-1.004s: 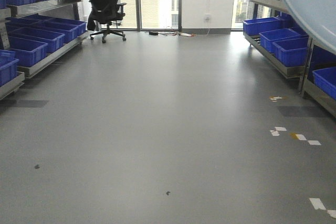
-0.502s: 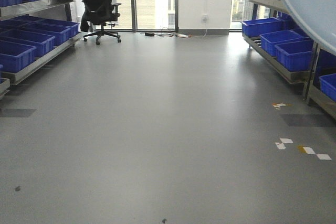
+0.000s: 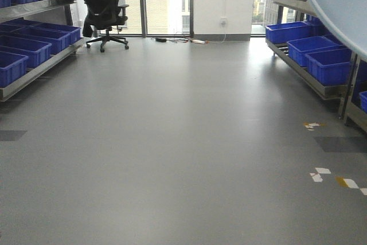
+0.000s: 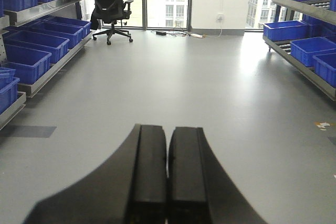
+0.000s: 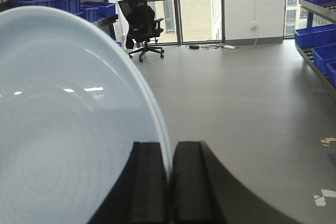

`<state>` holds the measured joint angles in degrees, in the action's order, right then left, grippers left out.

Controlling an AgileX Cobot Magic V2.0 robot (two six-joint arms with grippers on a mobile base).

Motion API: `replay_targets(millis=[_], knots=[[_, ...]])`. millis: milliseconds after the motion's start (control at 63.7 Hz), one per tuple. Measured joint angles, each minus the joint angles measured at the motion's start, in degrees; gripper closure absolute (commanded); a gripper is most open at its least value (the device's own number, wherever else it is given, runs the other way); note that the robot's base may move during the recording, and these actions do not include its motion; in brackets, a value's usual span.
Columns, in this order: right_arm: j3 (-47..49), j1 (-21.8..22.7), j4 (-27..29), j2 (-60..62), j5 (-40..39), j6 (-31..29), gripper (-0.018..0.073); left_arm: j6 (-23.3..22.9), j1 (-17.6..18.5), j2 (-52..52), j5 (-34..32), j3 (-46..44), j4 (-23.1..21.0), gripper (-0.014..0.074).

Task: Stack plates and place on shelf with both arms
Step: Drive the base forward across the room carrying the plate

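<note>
Plate rim pinched between right fingers, left fingers pressed together empty, above grey floor between blue-bin racks.

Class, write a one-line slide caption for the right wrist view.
Right pincer clamps the rim of a white plate held on edge; a black office chair stands by the far windows.

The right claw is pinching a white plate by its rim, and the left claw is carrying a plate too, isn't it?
Not quite. The right gripper does pinch the white plate by its rim, but the left gripper carries nothing: the left wrist view shows it shut and empty, with only bare floor ahead of it.
</note>
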<state>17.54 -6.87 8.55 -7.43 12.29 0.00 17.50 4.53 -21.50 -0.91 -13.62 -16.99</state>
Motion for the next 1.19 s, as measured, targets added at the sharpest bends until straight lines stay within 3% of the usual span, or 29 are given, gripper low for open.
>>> replay_targets(millis=[1192], knots=[[0.0,0.0,0.0,0.0,0.0,0.0,0.0512,0.0,0.0,0.0,0.0,0.0,0.0,0.0516]])
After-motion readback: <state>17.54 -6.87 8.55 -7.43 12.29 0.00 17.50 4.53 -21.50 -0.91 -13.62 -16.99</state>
